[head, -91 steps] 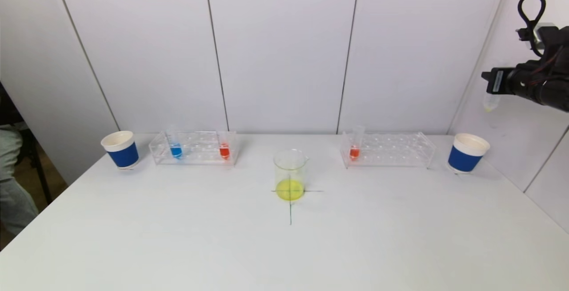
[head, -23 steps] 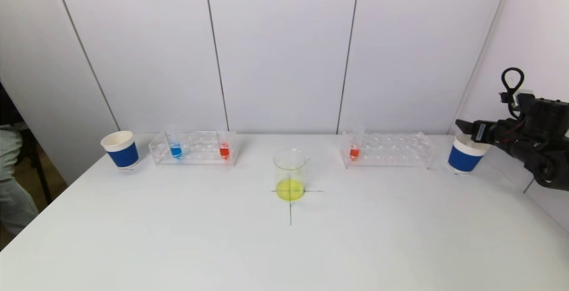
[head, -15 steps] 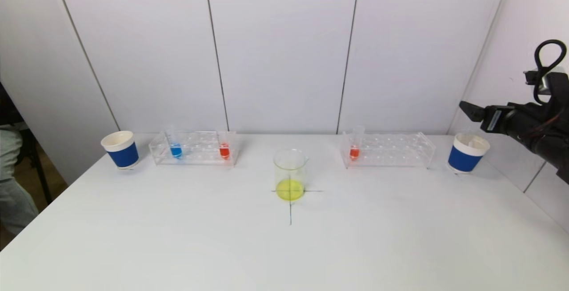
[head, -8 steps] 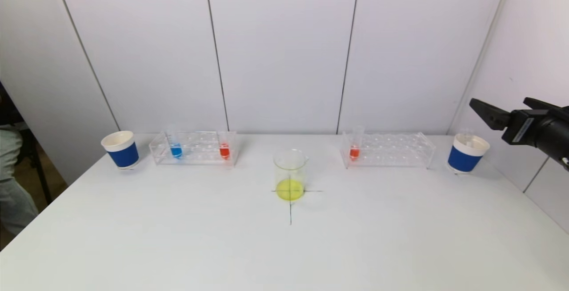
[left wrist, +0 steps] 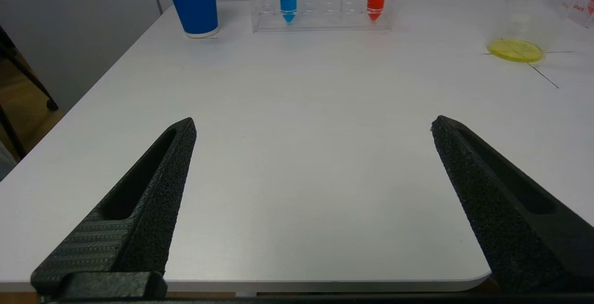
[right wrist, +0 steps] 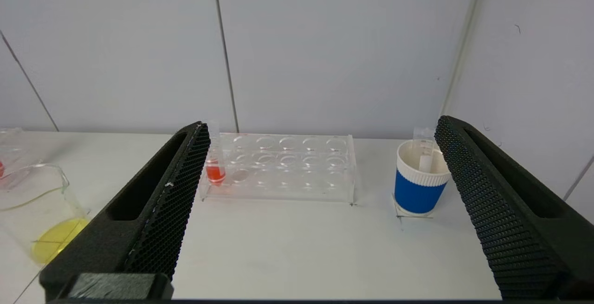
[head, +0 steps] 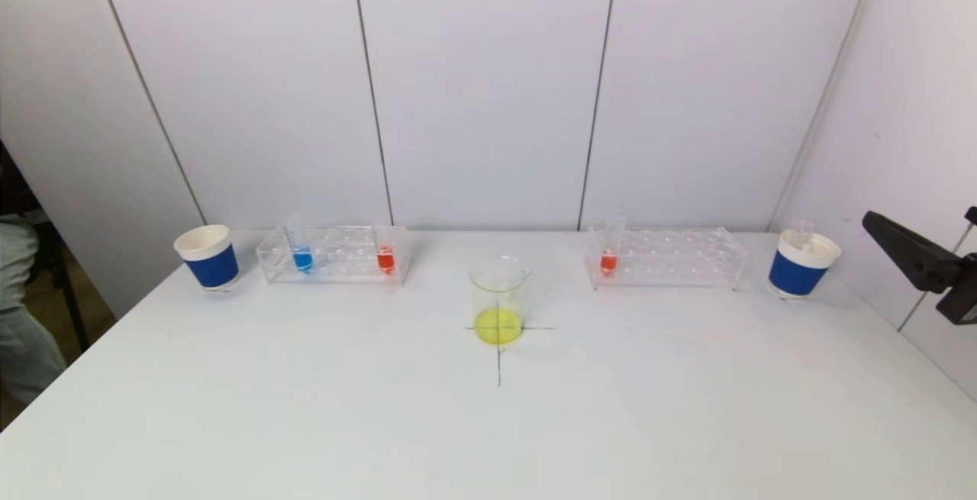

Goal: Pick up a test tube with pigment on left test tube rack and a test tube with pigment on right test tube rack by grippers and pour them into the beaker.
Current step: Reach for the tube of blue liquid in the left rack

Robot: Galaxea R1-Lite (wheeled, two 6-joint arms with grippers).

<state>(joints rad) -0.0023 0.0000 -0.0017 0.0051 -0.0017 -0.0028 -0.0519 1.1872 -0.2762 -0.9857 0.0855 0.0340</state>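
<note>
The glass beaker (head: 498,300) holds yellow liquid and stands on a cross mark at the table's middle. The left rack (head: 333,254) holds a blue tube (head: 301,256) and a red tube (head: 385,256). The right rack (head: 665,257) holds one red tube (head: 608,258). My right gripper (head: 904,252) is open and empty at the right edge, in front of the right cup. In its wrist view the rack (right wrist: 283,167) and red tube (right wrist: 215,169) lie ahead. My left gripper (left wrist: 313,125) is open and empty above the table's near left edge, out of the head view.
A blue-and-white paper cup (head: 207,257) stands left of the left rack. Another cup (head: 801,263) right of the right rack holds an empty tube (right wrist: 421,148). The white table (head: 488,424) ends at wall panels behind.
My right gripper let go of the empty tube into the right cup, opened, and drew back toward the right edge. The left arm and the racks have not moved.
</note>
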